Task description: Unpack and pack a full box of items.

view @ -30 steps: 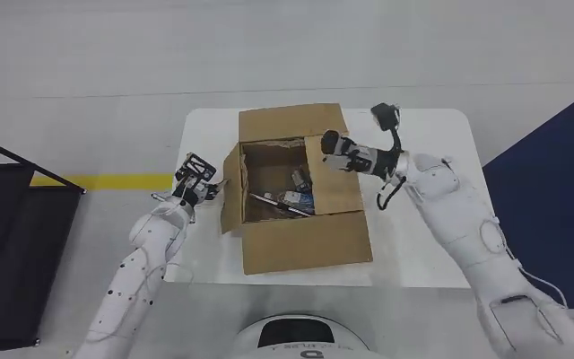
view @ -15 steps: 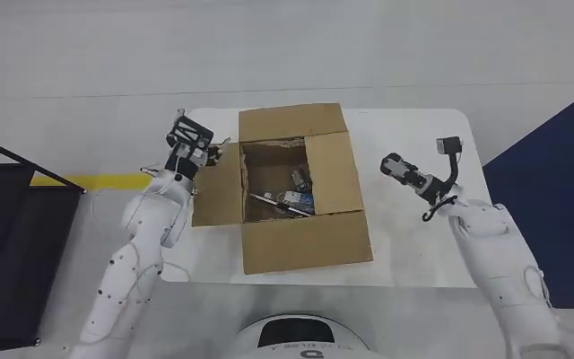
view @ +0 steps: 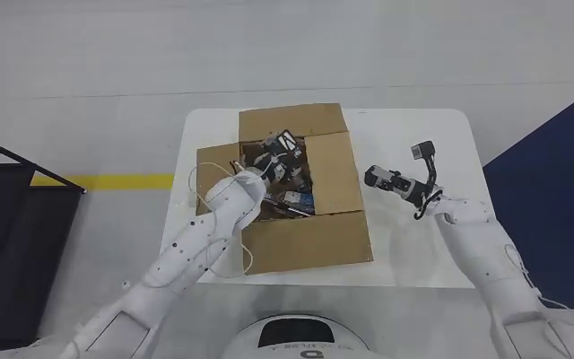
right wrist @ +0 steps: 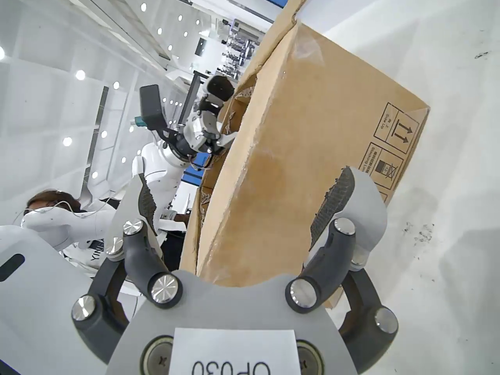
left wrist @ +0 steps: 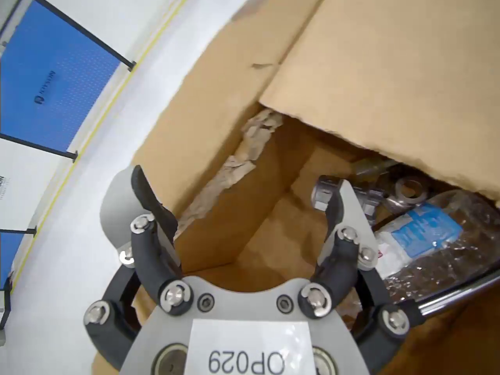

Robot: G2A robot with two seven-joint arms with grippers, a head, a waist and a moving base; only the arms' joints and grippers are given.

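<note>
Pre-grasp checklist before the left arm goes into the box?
1. Box flaps folded out: all but the right one.
2. Left gripper open, empty, above the opening: ok.
3. Bag with blue label visible, label uncovered: ok.
4. Metal rod free of the bag: cannot tell.
5. Right gripper open, outside the box, beside it: ok.
</note>
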